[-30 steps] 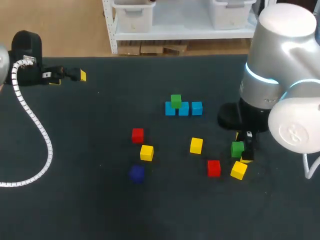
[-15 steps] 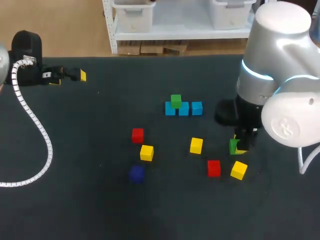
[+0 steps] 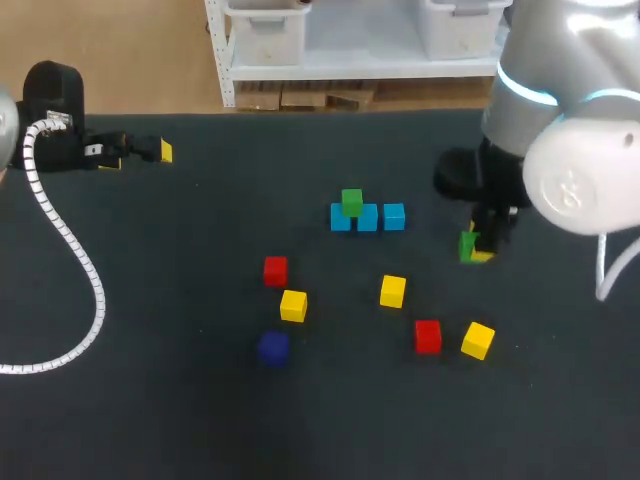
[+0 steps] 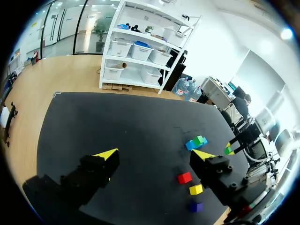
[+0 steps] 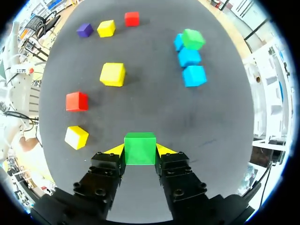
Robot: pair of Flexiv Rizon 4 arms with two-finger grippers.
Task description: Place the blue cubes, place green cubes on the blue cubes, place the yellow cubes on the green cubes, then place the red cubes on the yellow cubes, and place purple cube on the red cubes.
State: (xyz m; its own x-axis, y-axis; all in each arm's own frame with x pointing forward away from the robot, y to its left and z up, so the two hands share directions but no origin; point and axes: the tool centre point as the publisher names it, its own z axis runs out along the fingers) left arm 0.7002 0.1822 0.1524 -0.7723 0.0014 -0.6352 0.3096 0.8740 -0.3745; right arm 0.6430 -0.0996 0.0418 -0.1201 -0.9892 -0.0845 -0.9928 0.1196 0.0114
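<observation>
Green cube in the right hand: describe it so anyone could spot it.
On the dark table, follow the silver right arm down to its hand. The green cube is clamped between the yellow fingertips; the other green cube sits atop the blue cubes.

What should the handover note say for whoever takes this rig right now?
Right tool shut on a small green cube, right of the row of three light-blue cubes.
Left tool open, empty, far left of the black table.
Done: blue row laid; another green cube sits on its left end.
To do: the held green, then three yellow cubes, two red cubes, one purple cube, all loose in front of the row.
</observation>
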